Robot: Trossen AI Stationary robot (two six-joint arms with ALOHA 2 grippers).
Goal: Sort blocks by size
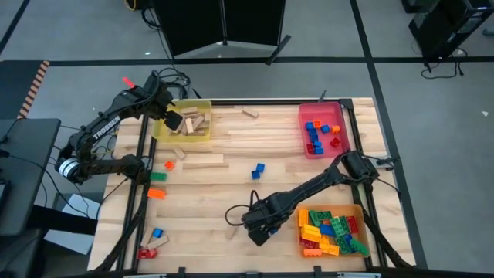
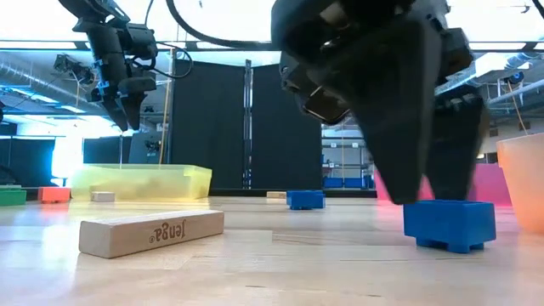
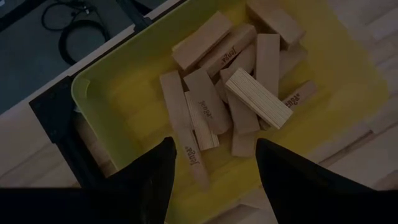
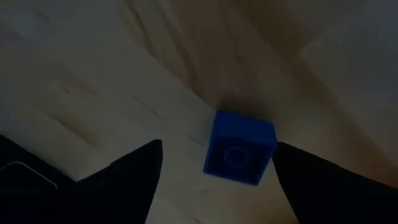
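1. Right gripper point(image 4: 214, 171) low over the table's front edge, just beside the orange tray point(image 1: 356, 208); fingers spread, nothing held.
2. Left gripper point(image 3: 214, 177) spread above wooden blocks point(image 3: 233, 93) in yellow tray point(image 3: 124, 93).
3. Small blue brick point(image 4: 239, 148) lies on the table between right fingertips, squarish, no clear long axis; right arm nearer.

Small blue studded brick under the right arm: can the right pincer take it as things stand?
Probably yes: the right pincer hangs open just above the small blue studded brick, fingers either side, bare wooden table around it.

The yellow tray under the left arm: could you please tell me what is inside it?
The yellow tray holds a loose pile of tan wooden blocks; whatever lies beneath the pile is covered.
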